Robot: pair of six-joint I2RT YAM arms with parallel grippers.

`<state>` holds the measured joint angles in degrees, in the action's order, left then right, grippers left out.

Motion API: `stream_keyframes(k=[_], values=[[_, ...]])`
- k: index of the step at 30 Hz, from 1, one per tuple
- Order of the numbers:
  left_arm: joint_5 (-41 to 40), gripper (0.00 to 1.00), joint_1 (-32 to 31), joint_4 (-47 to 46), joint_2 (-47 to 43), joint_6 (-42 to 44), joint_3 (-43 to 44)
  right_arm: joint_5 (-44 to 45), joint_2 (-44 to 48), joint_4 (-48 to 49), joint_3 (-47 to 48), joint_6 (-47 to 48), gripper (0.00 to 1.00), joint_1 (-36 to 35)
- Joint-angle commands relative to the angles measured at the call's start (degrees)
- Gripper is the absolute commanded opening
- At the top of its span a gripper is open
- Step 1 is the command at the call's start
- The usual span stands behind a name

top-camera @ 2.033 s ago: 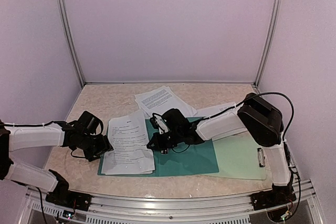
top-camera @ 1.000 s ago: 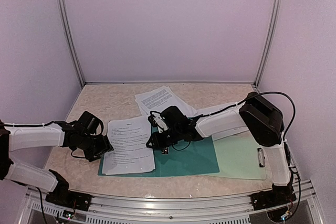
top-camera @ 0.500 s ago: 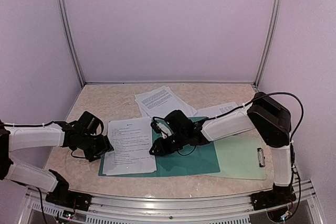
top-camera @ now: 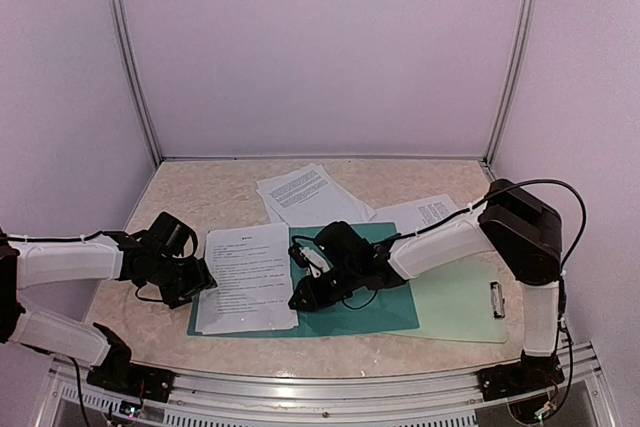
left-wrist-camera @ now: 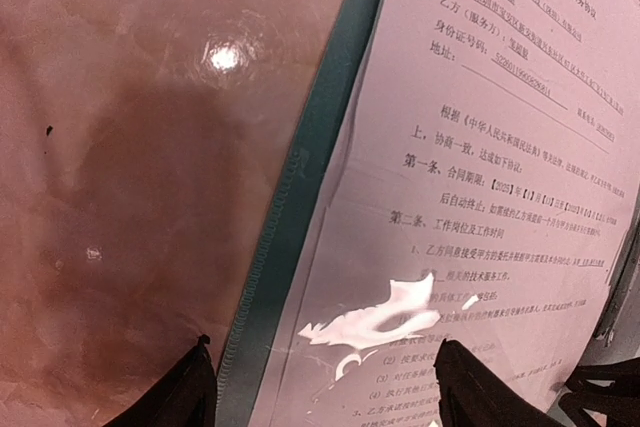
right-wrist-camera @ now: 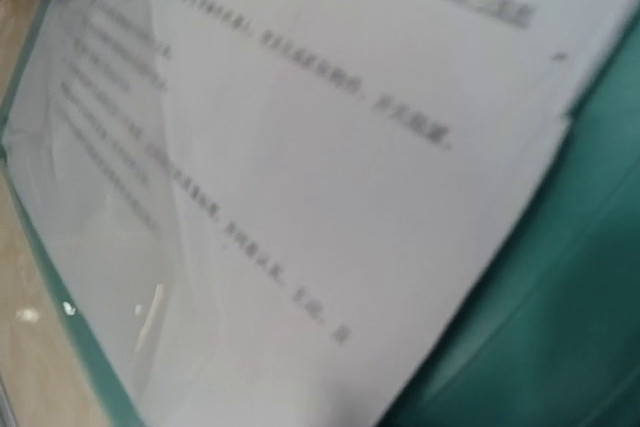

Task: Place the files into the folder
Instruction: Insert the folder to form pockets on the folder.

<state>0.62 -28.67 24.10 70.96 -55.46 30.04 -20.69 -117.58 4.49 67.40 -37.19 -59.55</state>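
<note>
Teal folder point(top-camera: 385, 309) flat, printed white sheet point(top-camera: 248, 277) on its L side; other sheets point(top-camera: 305, 190) loose behind.

A pale mint-green clipboard point(top-camera: 458, 305) lies flat on the beige marbled table point(top-camera: 200, 197) at about four o'clock, its metal clip point(top-camera: 497, 300) on its three o'clock edge. Two metal posts point(top-camera: 128, 57) flank the back wall point(top-camera: 320, 47).

The beige table point(top-camera: 180, 187) carries a teal folder point(top-camera: 385, 309) centrally, a mint clipboard point(top-camera: 462, 299) at three o'clock, loose files point(top-camera: 305, 190) at twelve o'clock.
</note>
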Motion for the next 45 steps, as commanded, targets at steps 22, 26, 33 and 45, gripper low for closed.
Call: stream_keyframes(k=[22,26,33,45], values=[[0.4,0.73,-0.7,4.8,0.3,-0.1,-1.0,-1.7,-1.6,1.2,-1.2,-2.9,0.0,-2.9],[0.3,0.73,-0.8,4.8,0.2,-0.1,-1.0,-2.1,-2.1,1.7,-0.9,-3.3,0.0,-3.1],[0.3,0.72,-1.2,4.7,0.3,-0.2,-1.3,-2.3,-3.0,1.6,-0.1,-3.4,0.0,-3.8],[-0.4,0.72,-1.3,6.9,-1.0,0.2,-0.5,4.1,1.7,-4.1,-0.8,-0.4,0.01,-3.5]])
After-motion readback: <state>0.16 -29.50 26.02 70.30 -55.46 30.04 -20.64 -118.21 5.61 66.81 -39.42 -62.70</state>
